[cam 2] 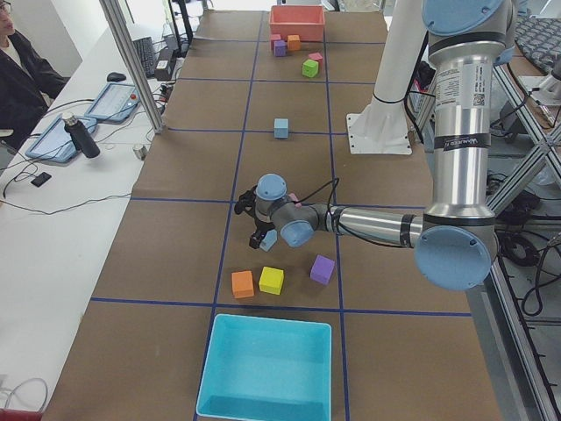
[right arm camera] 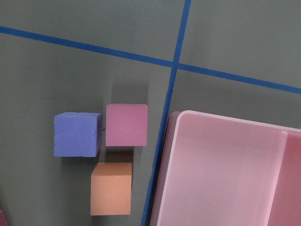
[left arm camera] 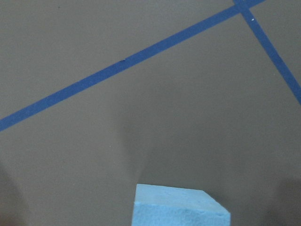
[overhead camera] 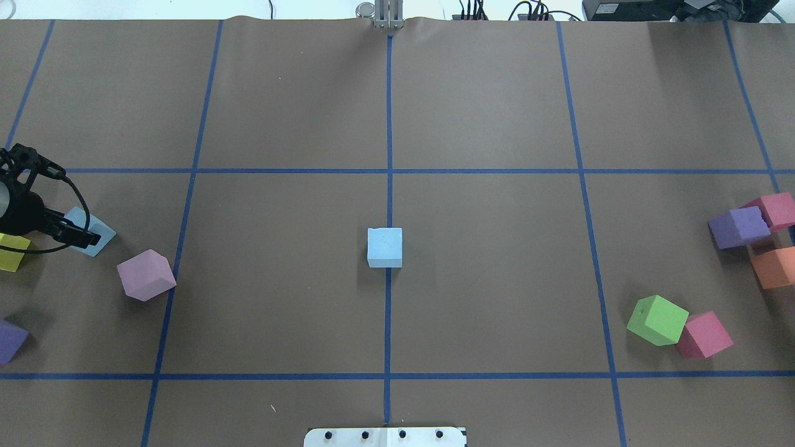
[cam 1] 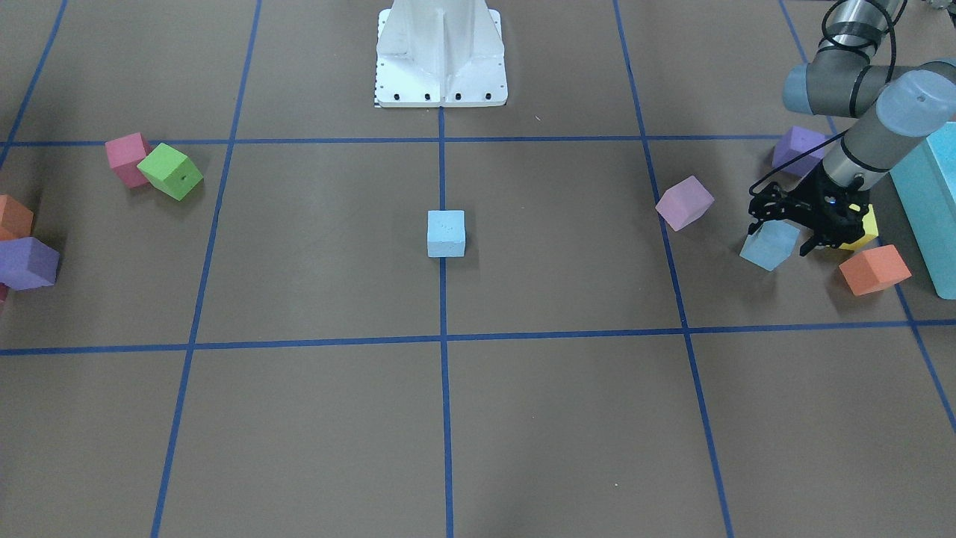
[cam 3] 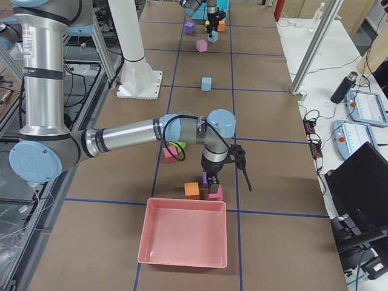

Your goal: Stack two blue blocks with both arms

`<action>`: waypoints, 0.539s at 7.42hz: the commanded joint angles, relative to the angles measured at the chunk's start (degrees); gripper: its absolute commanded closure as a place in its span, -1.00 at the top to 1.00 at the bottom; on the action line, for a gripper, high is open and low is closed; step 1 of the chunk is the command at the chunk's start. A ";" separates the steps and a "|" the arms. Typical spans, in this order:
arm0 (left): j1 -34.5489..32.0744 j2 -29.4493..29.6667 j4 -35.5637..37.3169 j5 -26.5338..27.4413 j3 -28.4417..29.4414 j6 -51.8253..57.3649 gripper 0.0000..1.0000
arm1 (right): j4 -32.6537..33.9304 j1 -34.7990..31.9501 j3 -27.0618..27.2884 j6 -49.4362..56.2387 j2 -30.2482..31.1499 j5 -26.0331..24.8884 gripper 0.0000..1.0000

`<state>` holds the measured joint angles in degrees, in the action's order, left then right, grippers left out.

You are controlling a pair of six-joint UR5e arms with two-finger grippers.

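One pale blue block (cam 1: 446,233) sits on the table's centre line; it also shows in the overhead view (overhead camera: 384,247). The second blue block (cam 1: 769,246) lies turned at the robot's left end of the table (overhead camera: 99,239). My left gripper (cam 1: 784,233) is low over it, with its jaws apart on either side of the block. The left wrist view shows this block (left arm camera: 181,207) close at the bottom edge. My right gripper (cam 3: 210,180) hangs over a cluster of cubes at the other end. It is open.
Around the left gripper lie a lilac cube (cam 1: 684,202), a purple cube (cam 1: 798,149), a yellow cube (cam 1: 863,233), an orange cube (cam 1: 874,269) and the turquoise bin (cam 1: 933,217). Under the right wrist are purple (right arm camera: 77,134), pink (right arm camera: 126,125) and orange (right arm camera: 111,188) cubes beside a pink tray (right arm camera: 225,174).
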<state>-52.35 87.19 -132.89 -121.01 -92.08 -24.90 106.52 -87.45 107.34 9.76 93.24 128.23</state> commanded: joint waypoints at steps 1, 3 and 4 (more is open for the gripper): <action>0.58 0.17 0.08 0.34 0.58 -0.06 0.46 | 0.00 0.00 -0.02 0.00 0.10 0.00 1.00; 0.75 0.52 0.00 0.34 1.11 -0.06 0.34 | 0.00 0.00 -0.11 0.00 0.19 0.00 1.00; 0.67 0.61 0.00 0.08 0.94 -0.06 -0.09 | 0.00 0.00 -0.11 0.00 0.19 0.00 1.00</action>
<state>-51.67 87.65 -132.88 -120.73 -91.13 -24.96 106.52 -87.45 107.27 9.76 93.39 128.23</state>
